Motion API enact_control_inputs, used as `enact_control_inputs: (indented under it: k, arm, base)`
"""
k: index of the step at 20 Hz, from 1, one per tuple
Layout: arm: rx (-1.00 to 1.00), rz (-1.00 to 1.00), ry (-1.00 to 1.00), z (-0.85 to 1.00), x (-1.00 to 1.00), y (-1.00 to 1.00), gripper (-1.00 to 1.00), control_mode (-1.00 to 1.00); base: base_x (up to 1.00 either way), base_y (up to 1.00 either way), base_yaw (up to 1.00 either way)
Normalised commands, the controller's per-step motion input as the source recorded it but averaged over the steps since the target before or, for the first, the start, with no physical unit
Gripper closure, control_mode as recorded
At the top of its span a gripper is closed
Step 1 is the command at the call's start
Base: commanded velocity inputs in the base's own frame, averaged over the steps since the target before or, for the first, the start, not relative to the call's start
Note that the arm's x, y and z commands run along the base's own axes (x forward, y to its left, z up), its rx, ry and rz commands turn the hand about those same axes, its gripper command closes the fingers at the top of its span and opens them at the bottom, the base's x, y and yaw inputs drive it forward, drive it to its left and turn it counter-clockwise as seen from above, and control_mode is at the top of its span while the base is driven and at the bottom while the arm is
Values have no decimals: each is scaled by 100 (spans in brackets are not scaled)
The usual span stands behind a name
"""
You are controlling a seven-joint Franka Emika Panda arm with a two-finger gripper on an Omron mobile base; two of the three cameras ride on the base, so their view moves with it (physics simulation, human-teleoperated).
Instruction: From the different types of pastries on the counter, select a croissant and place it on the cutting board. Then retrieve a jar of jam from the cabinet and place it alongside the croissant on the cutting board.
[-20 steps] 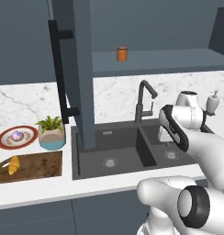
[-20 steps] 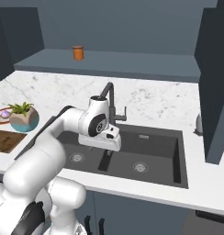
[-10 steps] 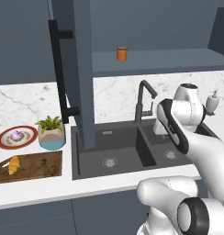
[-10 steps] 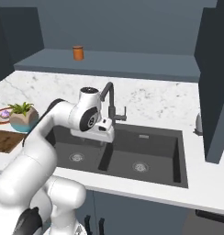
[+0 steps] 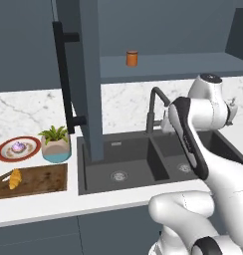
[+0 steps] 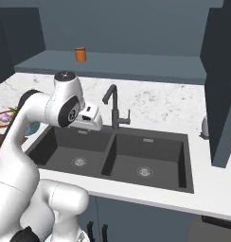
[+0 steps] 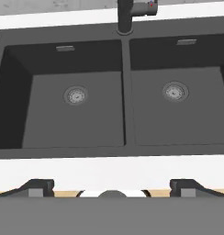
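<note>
Hovering above the double sink (image 7: 77,110), the pincer (image 7: 112,187) points down at the two dark basins; its two dark tips sit far apart at the bottom of the hand view, and nothing lies between them. Each basin shows a round metal drain (image 7: 75,96), and the black tap (image 7: 125,16) rises from the divider at the far rim. In the right base view the hand (image 6: 86,117) hangs over the left basin, just beside the tap (image 6: 113,106), with the white arm (image 6: 39,111) bending up to it from the lower left.

Outward from the sink, the white marble-look worktop (image 5: 34,206) runs to the left. On it lies the cutting board (image 5: 41,180), dark brown, near the front edge, and the croissant (image 5: 15,178) rests on the board's left part. Behind the board stands a potted plant (image 5: 56,144) in a pale and blue pot, and to its left a red-rimmed plate (image 5: 18,148) carries the purple-frosted pastry (image 5: 17,146).

Above the sink the cabinet (image 5: 83,69) is open, its door swung out toward the camera with the long black handle (image 5: 63,74) on its face. The jar of jam (image 5: 132,58) stands upright on the cabinet's shelf (image 6: 136,64), well apart from the hand and from the board.
</note>
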Motion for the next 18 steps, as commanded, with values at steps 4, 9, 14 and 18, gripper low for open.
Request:
enact_control_inputs:
  k: [4,9,14,18]
  arm:
    - [0,0,-30,71,-31,23,-100,-100]
    - [0,-1,-36,88,-6,77,-100,-100]
    - [0,0,-27,96,0,68,-100,-100]
    - [0,0,-15,97,0,32,-100,-100]
  base:
    - [0,0,0]
    - [0,0,0]
    - [0,0,0]
    - [0,0,0]
